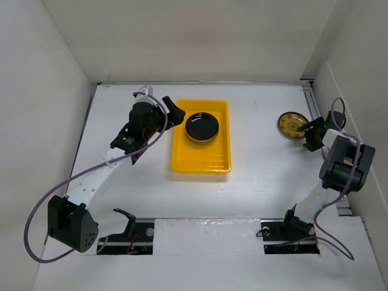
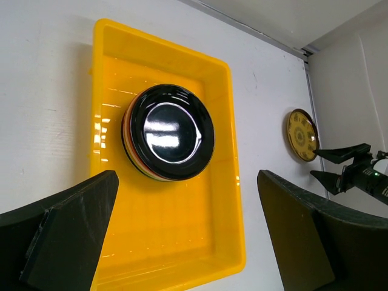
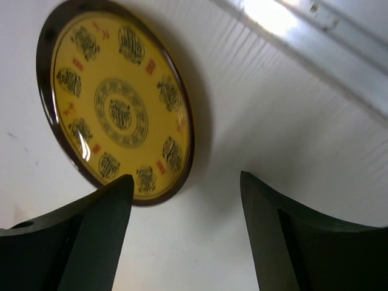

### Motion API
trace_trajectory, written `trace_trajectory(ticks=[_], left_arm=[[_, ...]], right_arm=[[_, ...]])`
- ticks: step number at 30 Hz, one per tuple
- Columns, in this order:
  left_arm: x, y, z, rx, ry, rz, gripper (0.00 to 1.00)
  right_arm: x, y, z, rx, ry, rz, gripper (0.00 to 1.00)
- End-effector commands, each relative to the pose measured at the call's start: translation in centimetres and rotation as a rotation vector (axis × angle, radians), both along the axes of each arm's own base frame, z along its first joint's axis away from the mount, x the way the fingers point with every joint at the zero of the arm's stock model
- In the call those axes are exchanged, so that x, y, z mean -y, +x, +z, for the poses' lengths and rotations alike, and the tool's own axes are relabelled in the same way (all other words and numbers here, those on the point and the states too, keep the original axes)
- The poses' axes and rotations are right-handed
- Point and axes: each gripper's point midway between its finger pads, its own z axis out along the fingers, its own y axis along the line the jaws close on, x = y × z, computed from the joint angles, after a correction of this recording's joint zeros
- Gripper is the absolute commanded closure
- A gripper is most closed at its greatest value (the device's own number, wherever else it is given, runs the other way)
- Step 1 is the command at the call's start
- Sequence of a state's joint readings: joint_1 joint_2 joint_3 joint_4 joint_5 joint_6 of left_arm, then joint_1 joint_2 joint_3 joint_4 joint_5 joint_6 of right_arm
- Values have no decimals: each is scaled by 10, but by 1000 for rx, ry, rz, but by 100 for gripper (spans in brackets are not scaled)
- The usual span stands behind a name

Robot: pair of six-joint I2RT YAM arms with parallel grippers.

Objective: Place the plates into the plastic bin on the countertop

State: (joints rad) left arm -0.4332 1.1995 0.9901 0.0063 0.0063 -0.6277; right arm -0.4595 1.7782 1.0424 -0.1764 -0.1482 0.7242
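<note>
Poised with right jaws open and empty just short of the round gold-patterned plate (image 3: 115, 103), alone on the white tabletop (image 1: 260, 151) at far right. Parked with left jaws wide and empty by the bright yellow rectangular plastic bin (image 1: 182, 160), home to a stack topped by a glossy black plate (image 2: 171, 131). Nearly finished, seemingly: only that lone plate left.

I see a bright yellow bin (image 1: 200, 159) with a grid-marked floor, on the white counter (image 1: 260, 182). The top plate (image 1: 202, 126) is glossy black. The plates beneath (image 2: 126, 136) show orange and green edges. The lone plate (image 1: 292, 124) is golden yellow, dark-brown rimmed, ringed with dark ornate medallions and small red marks.
</note>
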Motion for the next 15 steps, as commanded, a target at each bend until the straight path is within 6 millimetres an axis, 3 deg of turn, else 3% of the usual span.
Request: trace_trajectory(ticks=[1, 6, 7, 10, 12, 13, 14, 15], left_arm=[[-1, 1, 22, 58, -1, 10, 0], [-5, 3, 25, 58, -1, 19, 0], [-5, 3, 25, 58, -1, 19, 0], [-8, 5, 25, 58, -1, 28, 0], [-11, 6, 25, 58, -1, 37, 0], [-11, 6, 25, 58, -1, 37, 0], [-15, 8, 25, 58, 0, 46, 0], [-13, 7, 25, 57, -3, 38, 0]], right_arm=[[19, 10, 4, 13, -59, -14, 25], [24, 23, 2, -4, -55, 7, 44], [24, 23, -6, -26, -51, 16, 48], [29, 29, -10, -49, -58, 40, 50], [29, 29, -8, -53, -62, 47, 57], [29, 29, -8, -53, -62, 47, 63], [30, 31, -8, -52, -63, 47, 79], [29, 29, -10, -65, -62, 55, 85]])
